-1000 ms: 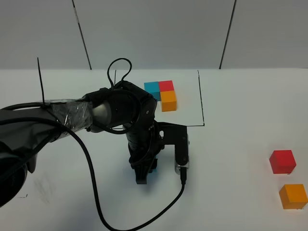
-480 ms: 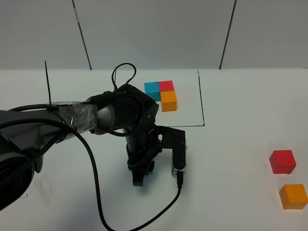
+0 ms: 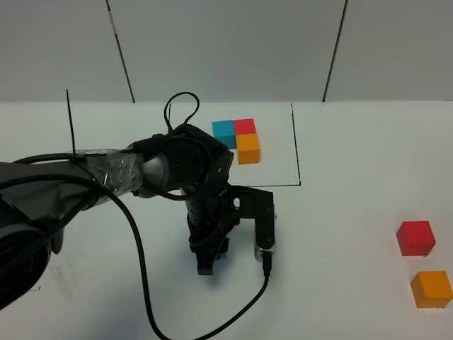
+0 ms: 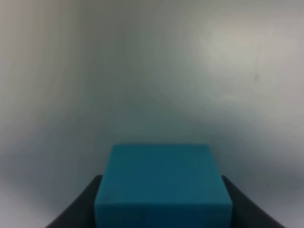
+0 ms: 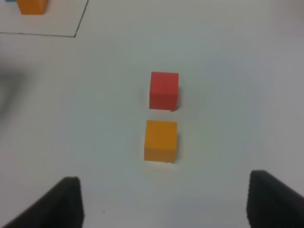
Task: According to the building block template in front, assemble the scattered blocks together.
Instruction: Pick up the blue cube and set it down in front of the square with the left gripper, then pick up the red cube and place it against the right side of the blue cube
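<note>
1 blue cube, 1 red cube, 1 orange cube show.

Template: three cubes joined in an L, blue and red side by side at the back, orange in front of the red, flat on the surface at the far middle, inside a thin black frame, about midway between its left and right lines. Blue cube upright, square-on, pinched at two opposite sides by the left claw, near the middle, nearer than the template; resting or raised, cannot tell. Red cube and orange cube loose at the right edge, upright, close together with a small gap, red farther back, orange nearer.
</note>
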Tool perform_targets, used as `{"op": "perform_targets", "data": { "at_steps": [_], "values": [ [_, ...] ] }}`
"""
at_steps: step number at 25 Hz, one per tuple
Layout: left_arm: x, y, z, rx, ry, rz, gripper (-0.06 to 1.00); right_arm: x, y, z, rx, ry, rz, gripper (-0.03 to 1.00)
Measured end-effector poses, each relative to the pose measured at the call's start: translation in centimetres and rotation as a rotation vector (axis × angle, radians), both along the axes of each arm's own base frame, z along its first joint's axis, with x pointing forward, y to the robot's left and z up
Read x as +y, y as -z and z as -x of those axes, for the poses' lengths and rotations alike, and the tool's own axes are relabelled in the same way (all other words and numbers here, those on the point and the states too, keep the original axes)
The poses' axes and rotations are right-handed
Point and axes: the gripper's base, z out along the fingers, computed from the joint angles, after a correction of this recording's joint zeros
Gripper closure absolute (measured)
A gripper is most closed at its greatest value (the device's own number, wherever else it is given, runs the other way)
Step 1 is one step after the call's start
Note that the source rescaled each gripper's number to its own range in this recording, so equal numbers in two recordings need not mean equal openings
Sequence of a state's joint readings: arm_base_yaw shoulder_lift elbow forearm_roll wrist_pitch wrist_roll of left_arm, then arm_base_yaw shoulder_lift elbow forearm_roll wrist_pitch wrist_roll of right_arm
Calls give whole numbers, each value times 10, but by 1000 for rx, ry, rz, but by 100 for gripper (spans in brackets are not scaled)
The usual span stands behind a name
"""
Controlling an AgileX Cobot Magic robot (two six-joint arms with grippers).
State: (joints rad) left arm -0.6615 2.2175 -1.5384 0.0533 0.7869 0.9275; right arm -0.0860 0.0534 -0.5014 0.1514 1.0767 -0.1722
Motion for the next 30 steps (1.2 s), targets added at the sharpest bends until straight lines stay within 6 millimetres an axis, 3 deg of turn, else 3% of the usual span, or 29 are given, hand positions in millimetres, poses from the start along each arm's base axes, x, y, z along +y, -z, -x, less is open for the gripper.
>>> {"op": "perform_targets", "data": {
  "at_steps": [6, 9, 12, 15, 18, 23, 27, 30],
  "values": [
    [0, 0, 2, 19, -10, -4, 90, 0, 0, 0, 0, 0, 0, 34],
    [1, 5, 3, 44, -34, -18, 57, 0, 0, 0, 0, 0, 0, 34],
    [2, 5, 3, 46, -59, -20, 17, 0, 0, 0, 0, 0, 0, 34],
    [2, 4, 4, 48, -63, -24, -2, 0, 0, 0, 0, 0, 0, 34],
    [2, -4, 3, 39, -66, -17, -6, 0, 0, 0, 0, 0, 0, 34],
    [0, -37, 0, 10, -68, 1, -6, 0, 0, 0, 0, 0, 0, 34],
    [4, -76, 2, 4, -72, -20, -5, 0, 0, 0, 0, 0, 0, 34],
    [11, -117, 9, -11, -105, -30, 2, 0, 0, 0, 0, 0, 0, 34]
  ]
}}
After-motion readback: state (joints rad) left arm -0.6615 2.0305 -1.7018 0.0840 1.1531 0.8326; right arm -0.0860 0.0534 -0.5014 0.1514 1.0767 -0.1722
